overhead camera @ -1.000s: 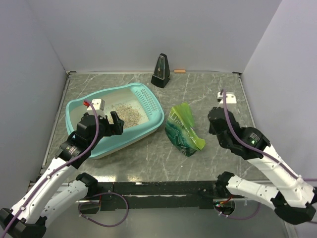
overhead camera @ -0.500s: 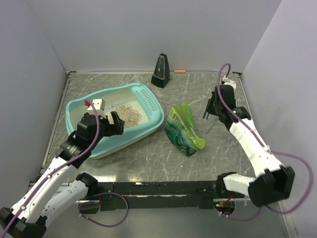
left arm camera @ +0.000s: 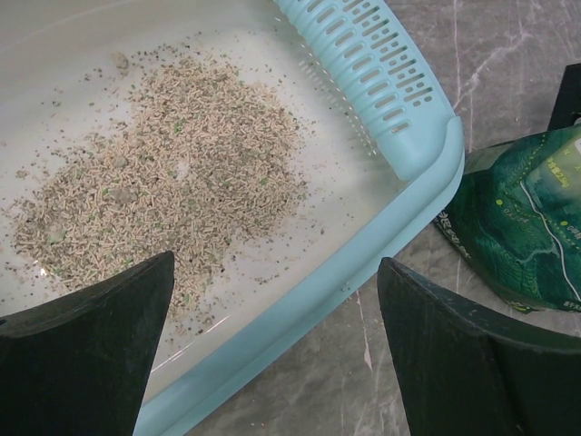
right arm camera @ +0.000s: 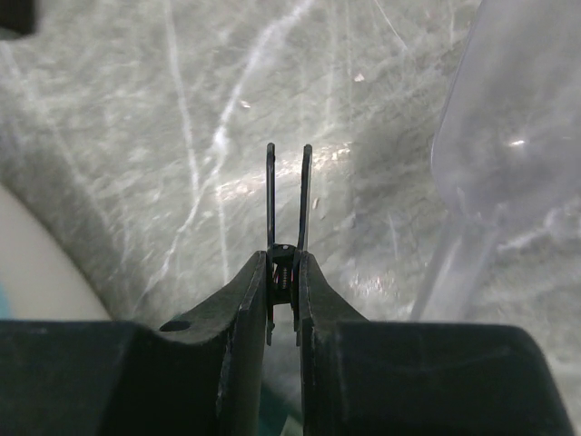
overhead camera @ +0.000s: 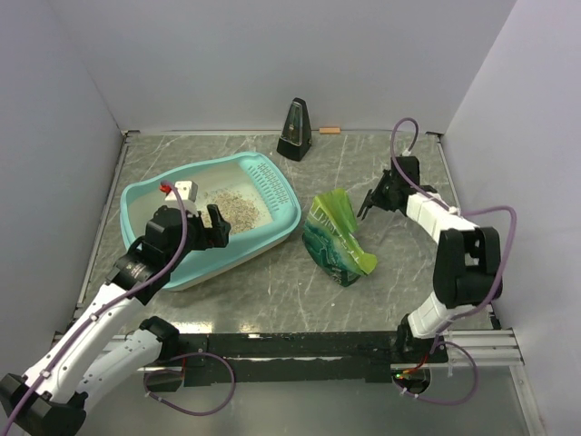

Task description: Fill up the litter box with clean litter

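The teal litter box (overhead camera: pixel 283 214) lies at the left of the table, its sieve grid at the far right end. A loose heap of beige litter (overhead camera: pixel 234 204) lies inside it, also in the left wrist view (left arm camera: pixel 172 173). My left gripper (overhead camera: pixel 205 231) is open and empty, hovering over the box. My right gripper (overhead camera: pixel 374 202) is right of the green bag (overhead camera: pixel 334 238). It is shut (right arm camera: pixel 283 263) on a thin black clip (right arm camera: pixel 289 191) whose two prongs stick out forward.
The green bag also shows at the right of the left wrist view (left arm camera: pixel 526 227). A black metronome (overhead camera: pixel 295 130) and a small orange piece (overhead camera: pixel 329 130) stand at the back wall. A clear plastic scoop (right arm camera: pixel 508 136) lies on the table right of the clip.
My right arm has stretched out to the back and its gripper has come down near the bag's right side. My left arm has shifted only slightly.
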Motion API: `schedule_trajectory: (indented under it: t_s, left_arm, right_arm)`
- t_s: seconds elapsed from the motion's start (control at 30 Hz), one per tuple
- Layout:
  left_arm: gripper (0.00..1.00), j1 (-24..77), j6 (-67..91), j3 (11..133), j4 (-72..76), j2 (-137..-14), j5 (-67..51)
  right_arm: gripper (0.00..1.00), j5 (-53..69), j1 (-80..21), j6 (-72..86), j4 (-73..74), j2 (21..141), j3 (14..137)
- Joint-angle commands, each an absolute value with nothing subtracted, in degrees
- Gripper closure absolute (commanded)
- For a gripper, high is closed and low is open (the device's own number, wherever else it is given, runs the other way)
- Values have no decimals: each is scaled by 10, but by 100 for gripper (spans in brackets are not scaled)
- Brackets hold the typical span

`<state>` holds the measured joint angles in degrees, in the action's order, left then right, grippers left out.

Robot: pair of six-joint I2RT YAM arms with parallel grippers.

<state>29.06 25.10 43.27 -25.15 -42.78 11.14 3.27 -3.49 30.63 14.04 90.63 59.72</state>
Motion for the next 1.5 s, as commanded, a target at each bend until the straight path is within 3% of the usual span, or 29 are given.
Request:
schedule_trajectory:
  t_s: [0.0,0.1,0.13,0.2,0.23,0.27,0.5,0.8,0.97,1.13,1.47]
  left_arm:
    - [3,287,244,446,-249,-434,103]
    - [3,287,244,445,-250,-434,105]
    - [3,287,244,445,-250,-434,105]
    - [3,287,244,446,-250,-436,105]
    - [3,287,244,446,-251,-436,106]
    - [3,286,245,446,-251,-437,106]
    - [3,285,244,446,-251,-440,102]
    - [3,284,244,446,-250,-439,98]
    - [3,283,245,446,-248,-434,88]
    - [3,283,242,445,-243,-432,63]
    - [3,283,236,444,-239,-433,36]
  right_arm:
    - [100,59,-29,327,81,951,605]
    - [100,55,-30,325,82,973,609]
    - [96,50,-29,322,83,975,609]
    - [79,36,-29,316,99,970,612]
    - [61,27,-30,315,102,968,609]
    - [55,15,-30,314,101,963,606]
    - [25,18,-29,307,122,912,604]
    - [21,73,-30,294,150,729,573]
    - [19,191,-29,277,171,672,576]
    - [15,297,-27,264,145,665,561]
    - [11,453,-22,302,-93,744,450]
